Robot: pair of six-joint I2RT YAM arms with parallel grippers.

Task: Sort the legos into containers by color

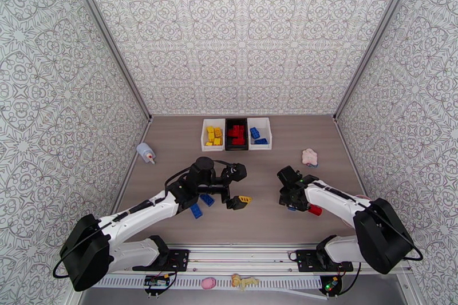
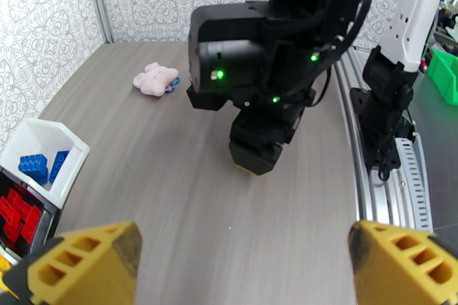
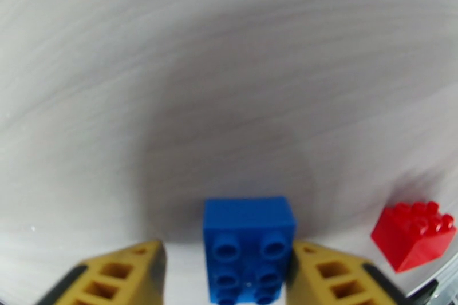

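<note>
In the right wrist view a blue lego (image 3: 249, 249) lies studs up on the table between my right gripper's (image 3: 228, 250) yellow fingers. The right finger (image 3: 338, 274) is against it and the left finger (image 3: 114, 274) stands a little apart. A red lego (image 3: 413, 236) lies just to its right. My left gripper (image 1: 239, 202) hovers wide open at table centre with nothing in it. Two blue legos (image 1: 201, 205) lie beside it. At the back stand the containers: white with yellow legos (image 1: 213, 134), black with red (image 1: 236, 134), white with blue (image 1: 260, 134).
A pink lumpy toy (image 1: 310, 157) lies at the right of the table, and a pale bottle (image 1: 146, 153) lies by the left wall. The left wrist view looks across at the right arm's gripper (image 2: 257, 151), which is down on the table.
</note>
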